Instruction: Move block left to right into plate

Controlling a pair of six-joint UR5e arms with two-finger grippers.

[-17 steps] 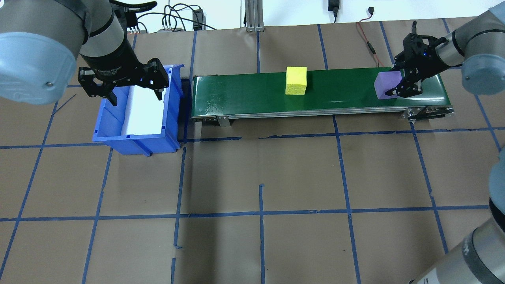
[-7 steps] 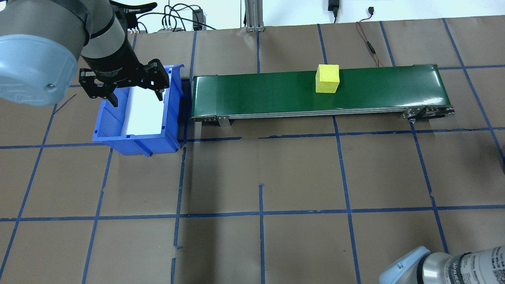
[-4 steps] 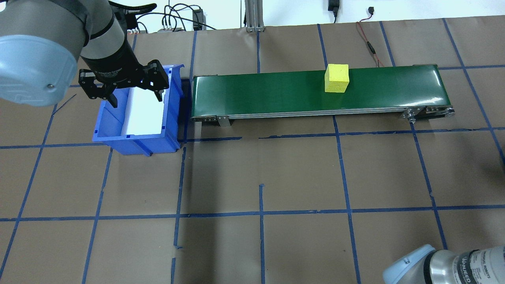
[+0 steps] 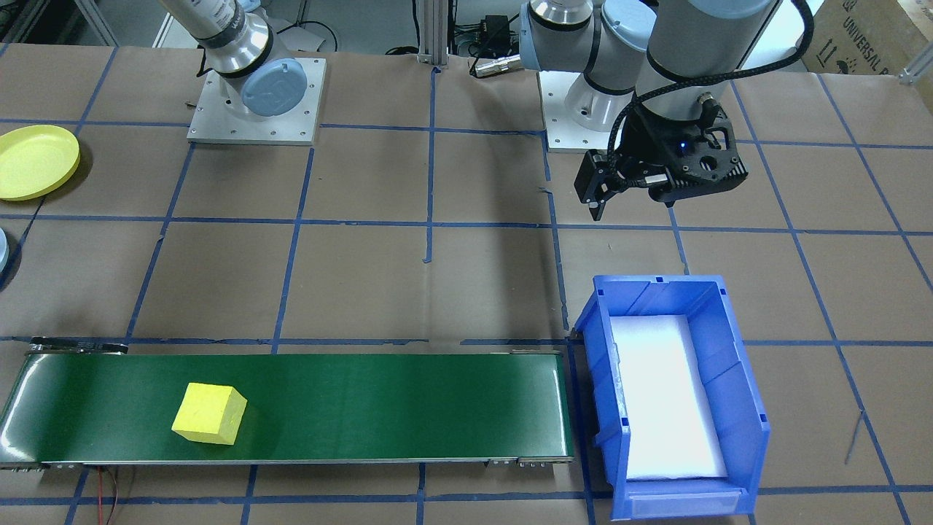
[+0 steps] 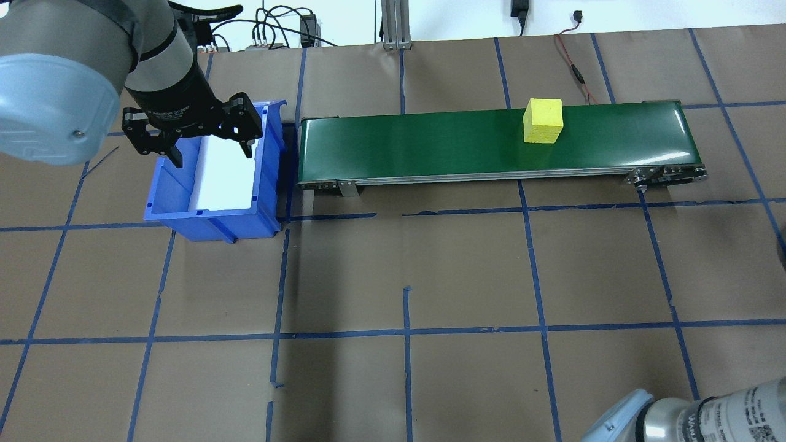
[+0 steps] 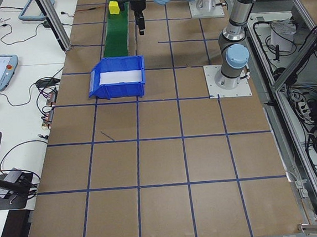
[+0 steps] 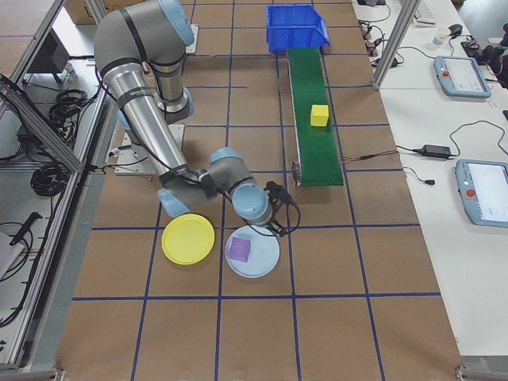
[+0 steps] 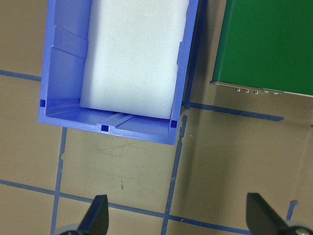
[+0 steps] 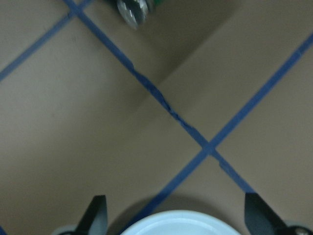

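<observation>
Two blocks: yellow block (image 5: 543, 121) riding belt (image 5: 430, 142), purple block (image 7: 240, 249) sitting in pale plate (image 7: 252, 252) beside empty yellow plate (image 7: 188, 239). Both grippers' fingers spreading wide, holding nothing.

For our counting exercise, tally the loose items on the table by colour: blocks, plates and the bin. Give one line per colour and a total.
Yellow: 2, the yellow block and the yellow plate
Purple: 1, the purple block
Pale blue: 1, the pale blue plate under the purple block
Blue: 1, the bin
Total: 5
</observation>
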